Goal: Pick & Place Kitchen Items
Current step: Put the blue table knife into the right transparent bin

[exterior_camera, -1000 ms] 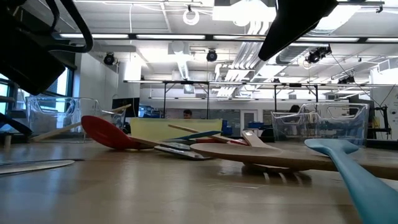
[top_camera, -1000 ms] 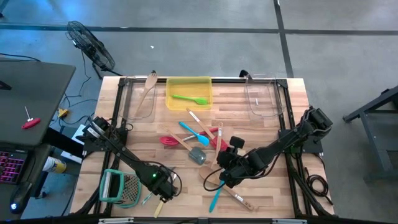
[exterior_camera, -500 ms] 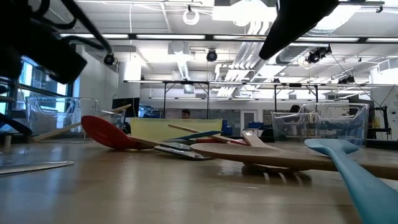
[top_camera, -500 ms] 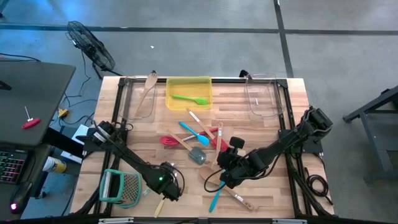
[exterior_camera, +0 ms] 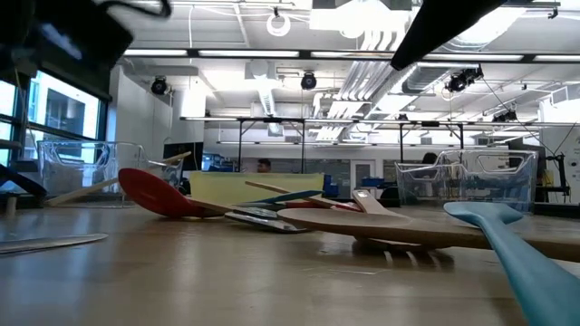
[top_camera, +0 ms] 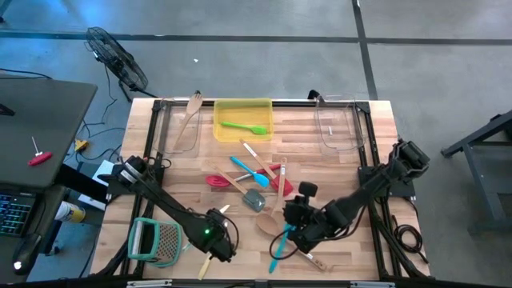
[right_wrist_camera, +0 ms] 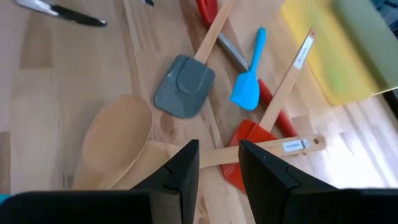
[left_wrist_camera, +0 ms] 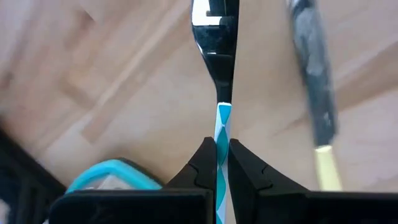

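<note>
Since a second ago the right tool [top_camera: 290,234] has slid toward six o'clock over the pale wooden spoon [top_camera: 270,221], fingers partly spread and empty. At seven o'clock the left tool [left_wrist_camera: 219,163] is pinching a slim teal-and-white striped utensil handle [left_wrist_camera: 222,134]. Mid-bench, the grey spatula [top_camera: 254,200], blue spatula [top_camera: 242,170] and red ones lie unsorted. At twelve o'clock the yellow tray [top_camera: 242,104] holds only one green spatula [top_camera: 244,126]; most work remains.
</note>
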Robot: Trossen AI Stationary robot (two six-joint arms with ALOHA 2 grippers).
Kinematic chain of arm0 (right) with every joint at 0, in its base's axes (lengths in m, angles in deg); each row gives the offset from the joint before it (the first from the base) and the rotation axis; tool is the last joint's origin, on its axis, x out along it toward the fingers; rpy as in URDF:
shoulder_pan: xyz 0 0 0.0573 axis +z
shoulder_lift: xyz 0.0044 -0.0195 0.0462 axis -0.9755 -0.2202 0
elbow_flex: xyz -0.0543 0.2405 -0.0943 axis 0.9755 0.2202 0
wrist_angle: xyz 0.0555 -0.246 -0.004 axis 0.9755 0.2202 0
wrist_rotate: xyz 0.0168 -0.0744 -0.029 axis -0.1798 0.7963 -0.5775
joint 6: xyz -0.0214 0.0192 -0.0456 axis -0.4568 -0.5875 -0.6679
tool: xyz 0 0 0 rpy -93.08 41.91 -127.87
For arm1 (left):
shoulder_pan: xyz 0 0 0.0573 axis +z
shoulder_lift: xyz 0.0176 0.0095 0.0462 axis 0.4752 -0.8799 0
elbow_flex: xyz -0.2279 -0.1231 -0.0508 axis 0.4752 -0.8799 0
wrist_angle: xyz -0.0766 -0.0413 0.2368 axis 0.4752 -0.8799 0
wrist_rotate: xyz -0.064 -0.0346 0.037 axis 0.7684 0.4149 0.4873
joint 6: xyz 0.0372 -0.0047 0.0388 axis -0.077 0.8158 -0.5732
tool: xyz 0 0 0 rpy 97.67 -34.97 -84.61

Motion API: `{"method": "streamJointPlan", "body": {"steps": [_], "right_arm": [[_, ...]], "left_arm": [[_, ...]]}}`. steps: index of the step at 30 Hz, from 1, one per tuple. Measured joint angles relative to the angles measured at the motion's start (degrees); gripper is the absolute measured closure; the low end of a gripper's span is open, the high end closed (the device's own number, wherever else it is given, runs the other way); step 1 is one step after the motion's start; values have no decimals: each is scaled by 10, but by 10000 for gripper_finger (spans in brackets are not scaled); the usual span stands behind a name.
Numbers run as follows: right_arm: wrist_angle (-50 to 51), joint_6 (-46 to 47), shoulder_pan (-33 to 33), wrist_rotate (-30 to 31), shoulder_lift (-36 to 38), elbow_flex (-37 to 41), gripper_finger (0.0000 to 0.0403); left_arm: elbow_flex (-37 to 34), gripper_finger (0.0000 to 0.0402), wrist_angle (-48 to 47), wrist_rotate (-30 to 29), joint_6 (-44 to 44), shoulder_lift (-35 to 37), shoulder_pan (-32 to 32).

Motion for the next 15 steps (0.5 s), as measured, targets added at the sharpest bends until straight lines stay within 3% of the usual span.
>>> {"method": "streamJointPlan", "body": {"steps": [7, 11, 15], "right_arm": [[0, 12, 24, 78, 0, 0, 298], [-39, 37, 38, 138, 0, 0, 298], [-144, -35, 54, 185, 0, 0, 298]], "left_arm": [[130, 392, -166, -118, -15, 2, 7], [187, 392, -178, -245, -64, 4, 14], [240, 392, -180, -397, -133, 8, 26]]}}
